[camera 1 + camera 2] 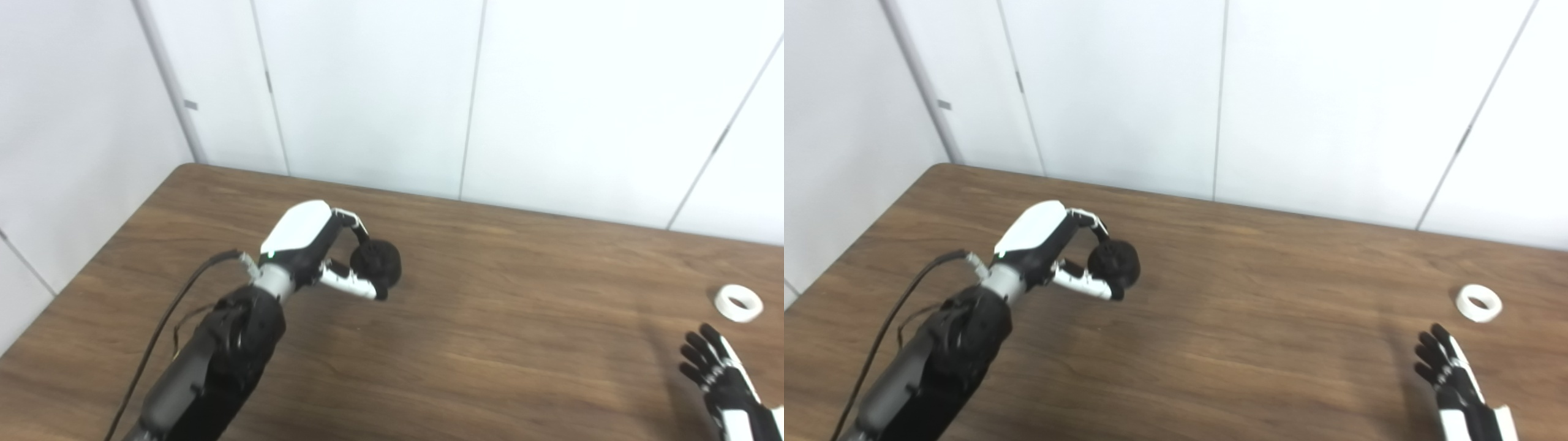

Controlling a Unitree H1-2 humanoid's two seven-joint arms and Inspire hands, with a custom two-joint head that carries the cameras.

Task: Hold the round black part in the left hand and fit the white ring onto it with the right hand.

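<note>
My left hand [331, 251] is shut on the round black part [378, 262], holding it a little above the brown table, left of centre; fingers curl over its top and the thumb sits under it. The same part [1115, 263] shows in the right eye view. A white ring [738, 302] lies flat on the table at the far right. My right hand [718, 373] is open with fingers spread, near the bottom right corner, just in front of the ring and not touching it.
The wooden table [490, 343] runs up to white wall panels at the back. Its left edge slants from the far left corner toward the front. A black cable [165, 324] trails along my left arm.
</note>
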